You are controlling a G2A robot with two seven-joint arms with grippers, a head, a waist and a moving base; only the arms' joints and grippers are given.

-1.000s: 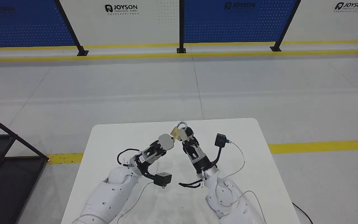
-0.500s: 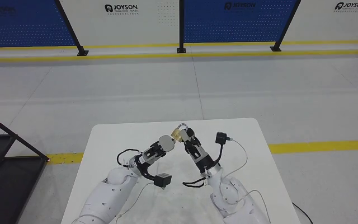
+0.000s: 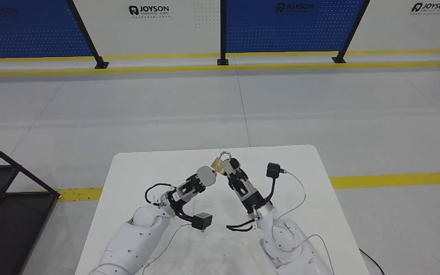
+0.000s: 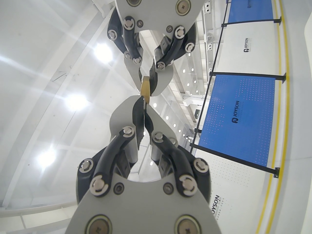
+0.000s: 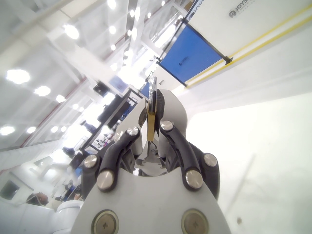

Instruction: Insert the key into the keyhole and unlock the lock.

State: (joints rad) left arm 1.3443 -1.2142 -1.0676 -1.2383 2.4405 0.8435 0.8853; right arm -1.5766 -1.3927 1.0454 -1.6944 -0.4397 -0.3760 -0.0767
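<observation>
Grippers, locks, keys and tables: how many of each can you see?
grippers: 2, the left gripper and the right gripper
lock: 1
key: 1
table: 1
Total: 5

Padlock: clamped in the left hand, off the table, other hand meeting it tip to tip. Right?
No. The right wrist view shows the padlock clamped in the right hand, off the table, with the left hand meeting it tip to tip.
</observation>
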